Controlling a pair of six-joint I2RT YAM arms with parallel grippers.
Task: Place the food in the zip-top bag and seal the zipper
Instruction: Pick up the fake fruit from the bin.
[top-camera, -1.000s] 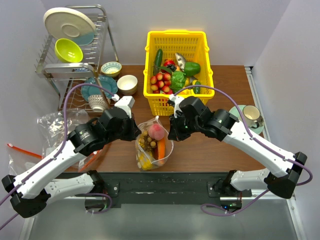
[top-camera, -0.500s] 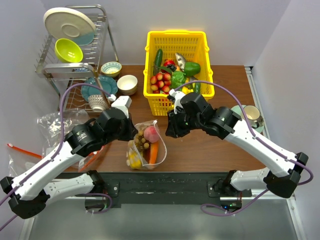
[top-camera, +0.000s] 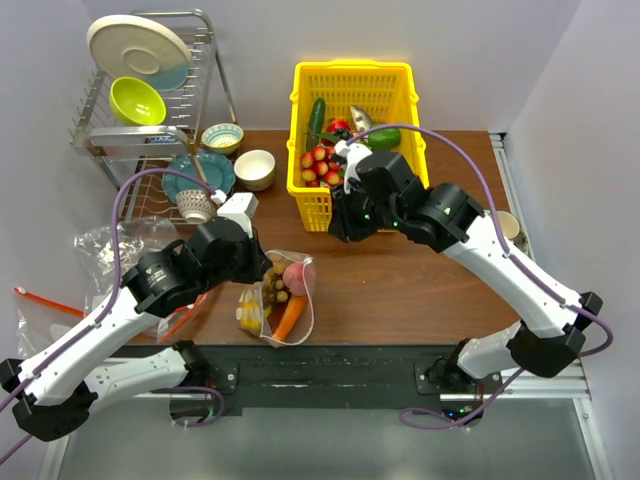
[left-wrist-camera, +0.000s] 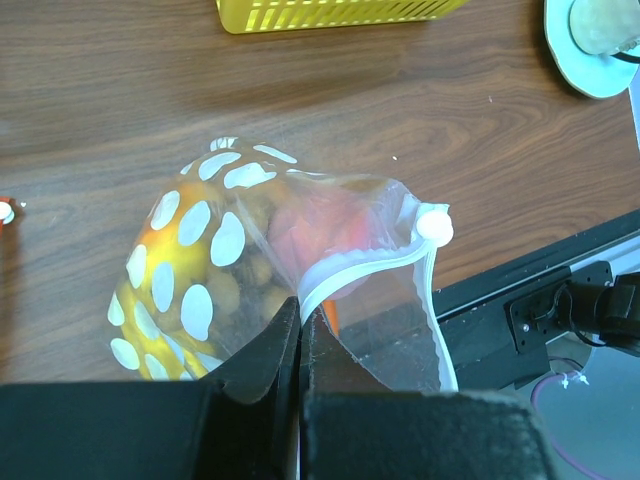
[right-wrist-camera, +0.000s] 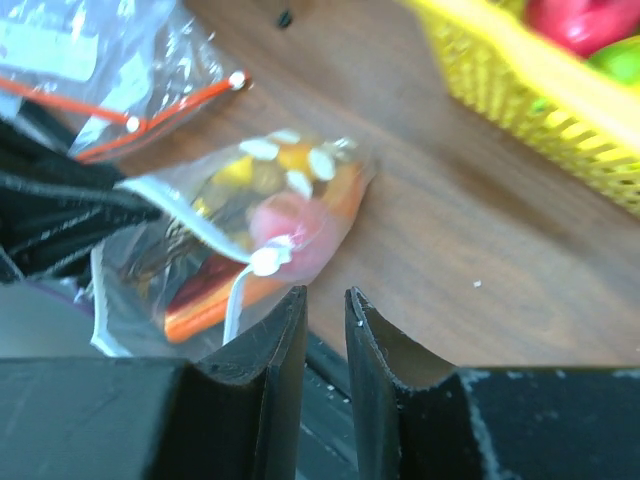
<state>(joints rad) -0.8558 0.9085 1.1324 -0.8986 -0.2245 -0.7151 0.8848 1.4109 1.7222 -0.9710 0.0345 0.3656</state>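
The zip-top bag (top-camera: 274, 306) lies near the table's front edge with a pink peach (top-camera: 297, 277), a carrot (top-camera: 287, 316), brown berries (top-camera: 272, 291) and a yellow piece (top-camera: 247, 313) inside. My left gripper (top-camera: 263, 272) is shut on the zipper (left-wrist-camera: 352, 268) at the bag's mouth. In the left wrist view the dotted bag (left-wrist-camera: 195, 255) bulges ahead of the jaws, with the white slider knob (left-wrist-camera: 434, 225) at the strip's right end. My right gripper (top-camera: 338, 228) hangs apart from the bag, near the basket, jaws slightly apart and empty. Its wrist view shows the bag (right-wrist-camera: 290, 200) and knob (right-wrist-camera: 266, 262).
A yellow basket (top-camera: 352, 75) of toy produce stands at the back. A dish rack (top-camera: 150, 100) with bowls and plates stands at the back left. Clear bags with red-orange strips (top-camera: 105, 250) lie left. A cup on a saucer (left-wrist-camera: 597, 35) sits at the right.
My left gripper has pulled the bag slightly left. My right gripper has moved away from the bag, back toward the basket.
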